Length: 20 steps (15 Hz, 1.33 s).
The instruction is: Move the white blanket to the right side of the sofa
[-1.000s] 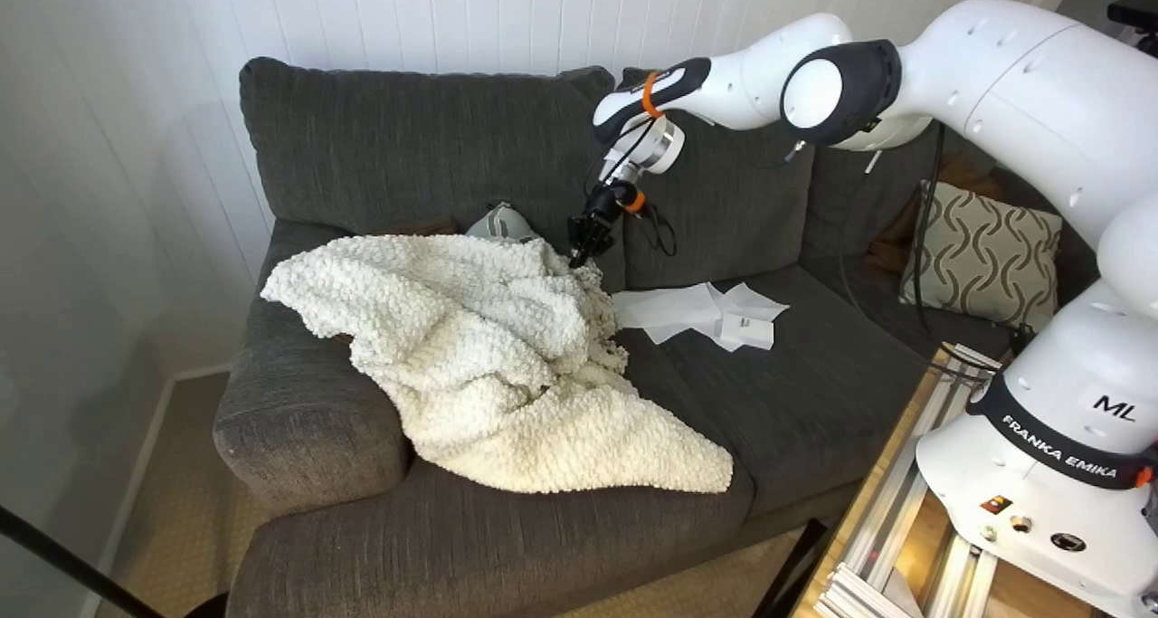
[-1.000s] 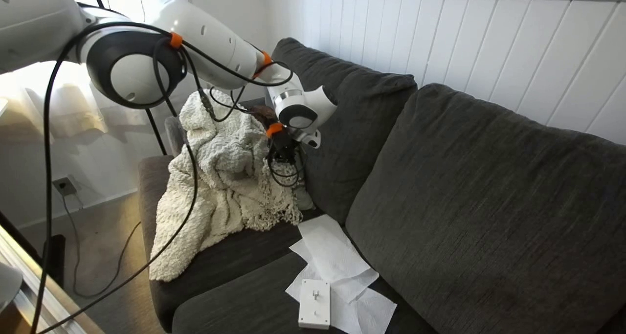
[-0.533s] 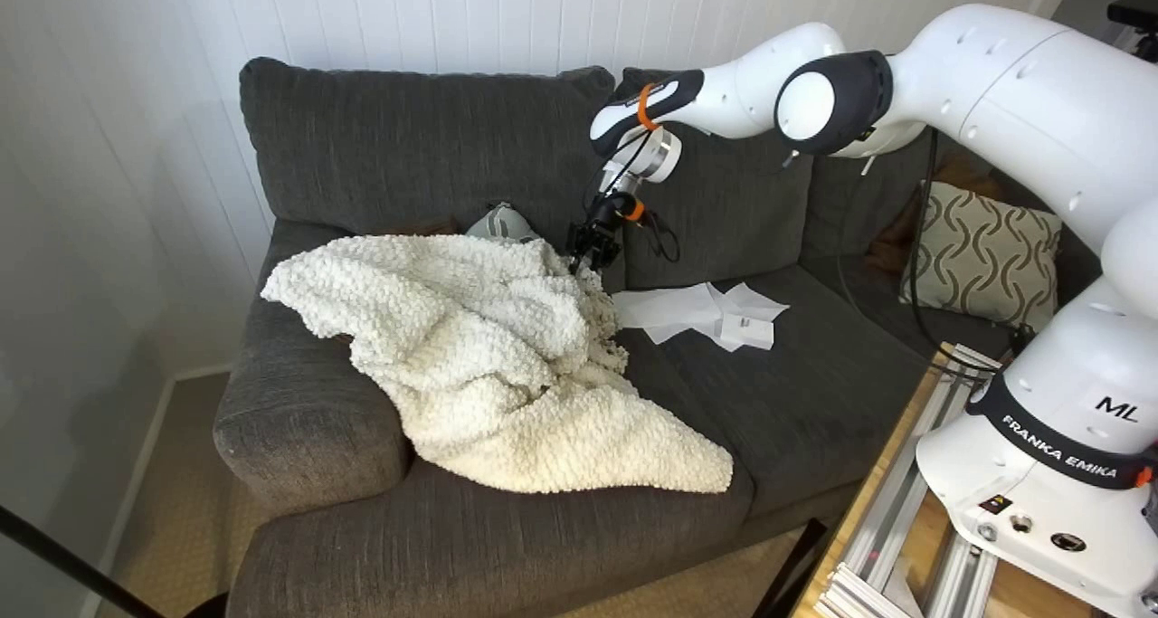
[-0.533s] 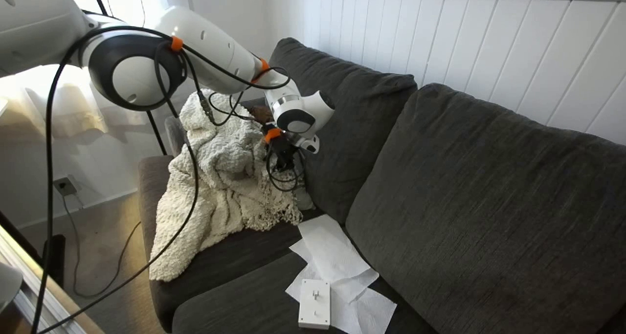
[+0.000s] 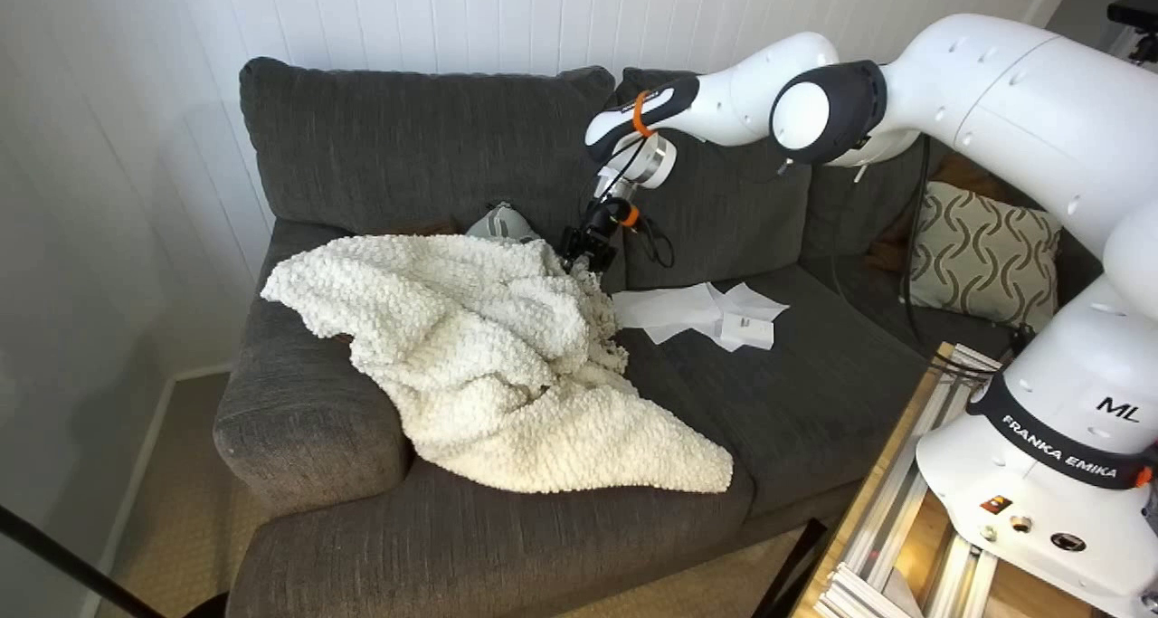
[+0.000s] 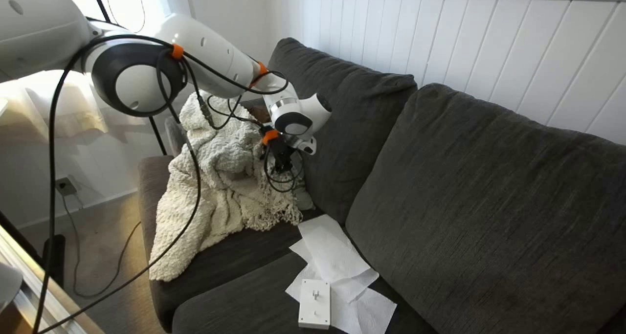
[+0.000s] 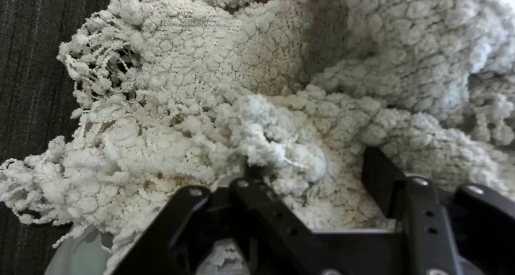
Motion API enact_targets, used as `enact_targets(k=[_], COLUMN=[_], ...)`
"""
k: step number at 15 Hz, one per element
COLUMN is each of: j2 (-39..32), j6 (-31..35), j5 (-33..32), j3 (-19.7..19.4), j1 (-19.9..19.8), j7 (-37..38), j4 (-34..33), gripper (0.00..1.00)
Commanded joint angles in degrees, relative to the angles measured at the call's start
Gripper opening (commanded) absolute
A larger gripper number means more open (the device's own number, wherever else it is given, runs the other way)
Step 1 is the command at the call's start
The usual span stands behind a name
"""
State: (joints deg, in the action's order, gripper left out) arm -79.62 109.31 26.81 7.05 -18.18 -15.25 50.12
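White blanket (image 5: 488,356) on the left end of the sofa (image 5: 470,546), as one faces it: rumpled, spread from the padded armrest (image 5: 308,419) over the seat (image 5: 692,374) toward its front edge. Right-hand end, taken as the goal: the blanket does not reach it. Transport looks unstarted.

Jaws sit at the blanket's fringed border, close to a back cushion (image 5: 407,147). Wrist view: they stand apart, a tuft of knit between the fingers (image 7: 380,178), one tip lost in wool. No grip yet.

Done, in my judgement: the approach only. Left: close on a good fold, pull or carry it across, let go, perhaps spread it out. Paper sheets (image 6: 332,251) and a white block (image 6: 314,309) lie on the likely route and could get dragged or covered. Grey-green pillow (image 5: 498,224) shows partly behind the blanket; may come along with the pull.
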Motion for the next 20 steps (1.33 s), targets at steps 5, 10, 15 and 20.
enact_targets(k=[5,10,15,20], j2=[3.9,7.0,13.6,25.2], j6=[0.2,-2.5,-4.5,-3.4], j5=[1.0,0.8,0.9,4.9], j3=[-0.3,-0.7,-1.2,1.9], j1=[-1.7,-3.2,-6.1,-13.1], j7=[3.6,5.3,4.4,-4.9], j4=[1.5,2.2,6.7,17.0], gripper=[0.1,0.0,0.01,0.01])
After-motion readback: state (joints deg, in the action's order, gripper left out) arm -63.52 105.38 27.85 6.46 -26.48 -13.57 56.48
